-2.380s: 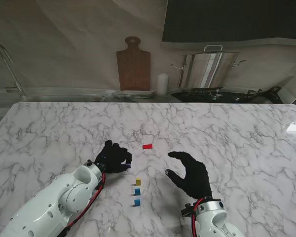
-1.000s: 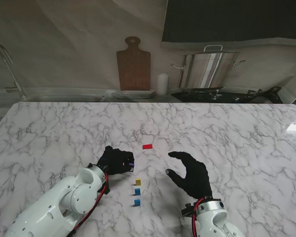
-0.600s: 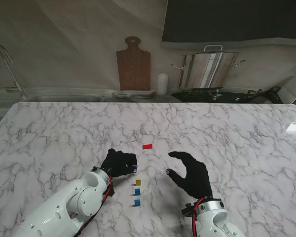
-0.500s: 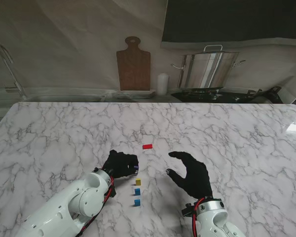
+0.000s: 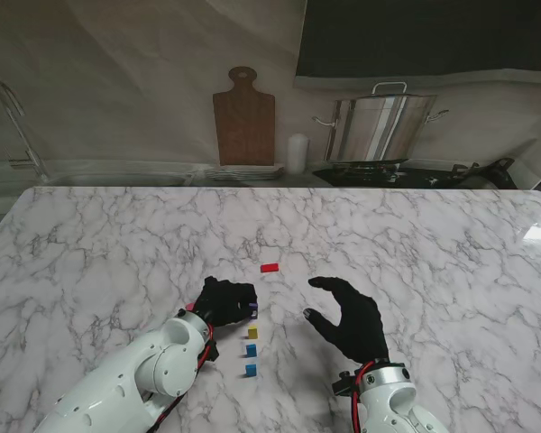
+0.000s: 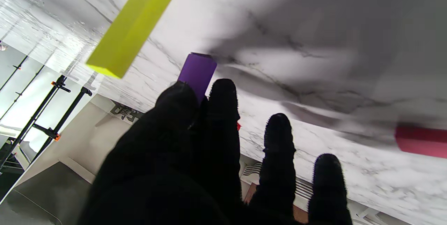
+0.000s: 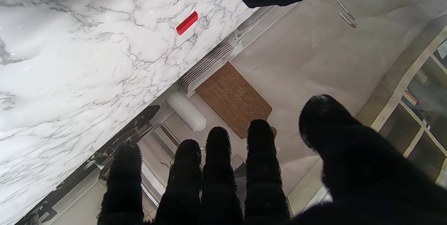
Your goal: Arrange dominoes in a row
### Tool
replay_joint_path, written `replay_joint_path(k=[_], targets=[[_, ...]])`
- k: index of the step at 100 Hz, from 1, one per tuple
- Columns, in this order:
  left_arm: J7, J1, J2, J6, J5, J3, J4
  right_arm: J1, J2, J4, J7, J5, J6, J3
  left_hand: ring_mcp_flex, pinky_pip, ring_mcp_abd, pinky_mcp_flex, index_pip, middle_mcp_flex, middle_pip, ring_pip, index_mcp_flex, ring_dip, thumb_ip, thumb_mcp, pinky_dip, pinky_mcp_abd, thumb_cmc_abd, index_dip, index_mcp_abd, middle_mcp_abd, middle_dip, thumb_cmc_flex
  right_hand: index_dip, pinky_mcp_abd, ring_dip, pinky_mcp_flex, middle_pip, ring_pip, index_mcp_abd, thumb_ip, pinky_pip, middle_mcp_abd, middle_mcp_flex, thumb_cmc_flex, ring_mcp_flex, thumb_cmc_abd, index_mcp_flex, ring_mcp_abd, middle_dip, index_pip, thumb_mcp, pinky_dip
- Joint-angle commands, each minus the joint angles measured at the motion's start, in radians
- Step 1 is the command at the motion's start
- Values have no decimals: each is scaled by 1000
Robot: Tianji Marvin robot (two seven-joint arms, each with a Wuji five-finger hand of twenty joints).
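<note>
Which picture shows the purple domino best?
The left wrist view: the purple domino fills it large, pinched in the left hand. The stand view shows only a purple speck at the fingertips. The right wrist view hardly shows it.

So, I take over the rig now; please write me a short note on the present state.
Left hand: holding the purple domino, at the far end of the row.
Right hand: open, holds nothing, to the right of the row.
Done: yellow domino and two blue dominoes stand in a line.
Left: set the purple one down, then fetch the red domino, which lies flat farther from me.
</note>
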Motion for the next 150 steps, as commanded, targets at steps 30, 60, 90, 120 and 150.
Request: replay_joint_path(k=[30, 60, 90, 120, 150], targets=[[-32, 4, -1, -13, -1, -5, -6, -3, -3, 3, 2, 1, 1, 0, -14, -2, -5, -23, 78, 4, -24, 4, -1, -9, 26, -4, 28, 7, 42, -7, -15, -9, -4, 72, 15, -3, 3, -3, 13, 6, 6, 24, 13, 3, 8, -9, -9, 19, 11, -6, 5, 6, 2, 15], [-29, 11, 4, -34, 22, -14, -17, -2, -3, 3, 1, 0, 1, -1, -12, -7, -7, -22, 79, 11, -27, 3, 7, -11, 26, -6, 27, 8, 36, -8, -33, -16, 0, 70, 15, -3, 3, -3, 13, 5, 5, 24, 13, 4, 8, -9, -10, 20, 12, -5, 5, 6, 2, 15], [-28, 24, 10, -47, 50, -21, -28, -2, -3, 4, 0, 0, 1, -2, -17, -9, -5, -22, 80, 8, -24, 3, 4, -11, 27, -4, 26, 8, 35, -6, -22, -12, 11, 70, 15, -3, 3, -3, 13, 5, 4, 24, 13, 3, 8, -8, -9, 20, 12, -6, 5, 6, 2, 15], [-24, 33, 11, -55, 51, -22, -24, -1, -3, 4, 1, 0, 1, -4, -23, -14, -3, -23, 75, 7, -25, 0, 7, -12, 25, -3, 24, 11, 33, -15, -22, -15, 13, 66, 15, -3, 3, -3, 12, 5, 5, 24, 13, 4, 7, -9, -9, 20, 11, -5, 4, 6, 2, 15], [-37, 35, 14, -57, 52, -22, -22, -1, -3, 5, 0, 1, 1, -4, -44, -27, 2, -25, 60, -24, -27, -10, -9, -14, 26, -8, 19, 7, 27, -22, -15, -8, 30, 59, 15, -2, 3, -4, 13, 5, 6, 24, 13, 2, 9, -8, -9, 19, 11, -6, 5, 5, 2, 15]])
